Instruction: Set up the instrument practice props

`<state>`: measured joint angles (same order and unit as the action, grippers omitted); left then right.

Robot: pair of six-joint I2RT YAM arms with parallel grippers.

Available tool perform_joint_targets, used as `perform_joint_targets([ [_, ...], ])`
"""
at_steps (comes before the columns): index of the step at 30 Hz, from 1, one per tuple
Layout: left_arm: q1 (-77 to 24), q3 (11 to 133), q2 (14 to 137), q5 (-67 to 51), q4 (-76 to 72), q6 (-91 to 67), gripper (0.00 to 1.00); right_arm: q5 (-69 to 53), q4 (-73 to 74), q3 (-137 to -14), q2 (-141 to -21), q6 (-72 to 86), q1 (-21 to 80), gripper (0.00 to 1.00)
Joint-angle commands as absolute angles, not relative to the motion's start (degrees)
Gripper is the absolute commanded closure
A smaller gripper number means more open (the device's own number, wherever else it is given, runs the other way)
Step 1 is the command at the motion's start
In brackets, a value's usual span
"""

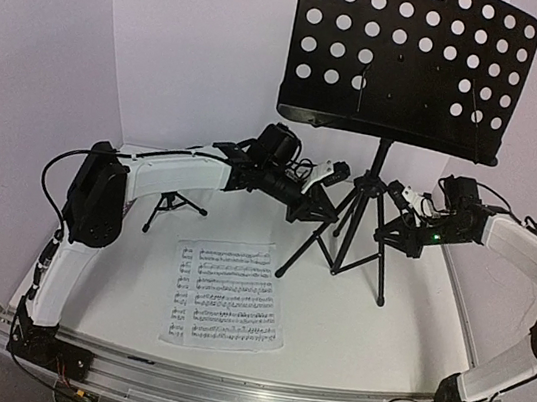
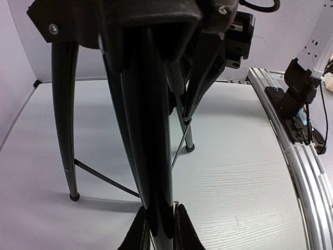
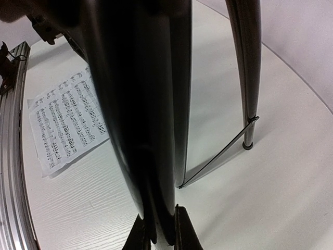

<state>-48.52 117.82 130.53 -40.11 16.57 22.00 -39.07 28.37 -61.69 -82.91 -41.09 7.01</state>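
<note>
The tall black music stand (image 1: 371, 191) stands upright at the middle back, its perforated tray (image 1: 411, 56) on top. My left gripper (image 1: 316, 206) is shut on the stand's left tripod leg (image 2: 151, 156), which sits between its fingers in the left wrist view (image 2: 158, 229). My right gripper (image 1: 388, 234) is shut on the right tripod leg (image 3: 151, 130), seen in the right wrist view (image 3: 158, 229). The white sheet-music pages (image 1: 229, 294) lie flat on the table in front; they also show in the right wrist view (image 3: 62, 120). The small black tripod mic stand (image 1: 172, 207) stands behind my left arm. The purple microphone is out of view.
White walls close the table at the back and sides. A metal rail (image 1: 239, 399) runs along the near edge, with both arm bases on it. The stand's other legs (image 1: 343, 243) spread over the middle of the table.
</note>
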Motion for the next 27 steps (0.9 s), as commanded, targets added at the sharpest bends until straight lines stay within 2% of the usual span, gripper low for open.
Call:
perform_joint_targets([
  [1, -44.8, 112.9, 126.6, -41.2, 12.0, 24.6, 0.92, -27.5, 32.8, -61.4, -84.5, -34.9, 1.4, 1.0],
  [6, -45.1, 110.6, 127.6, -41.4, 7.5, 23.6, 0.75, -27.3, 32.8, -61.4, -83.2, -36.0, 1.9, 1.0],
  [12, -45.5, 106.0, 128.4, -40.9, 4.2, 23.2, 0.6, -27.3, 32.6, -61.7, -82.6, -36.1, 3.2, 1.0],
  [19, -47.4, 104.7, 129.3, -42.1, -2.8, 20.0, 0.51, -25.6, 30.8, -61.4, -82.3, -35.0, 5.6, 1.0],
  [27, -48.7, 93.0, 128.6, -41.4, -8.9, 19.2, 0.44, -25.9, 29.3, -60.7, -81.2, -33.4, 6.3, 1.0],
])
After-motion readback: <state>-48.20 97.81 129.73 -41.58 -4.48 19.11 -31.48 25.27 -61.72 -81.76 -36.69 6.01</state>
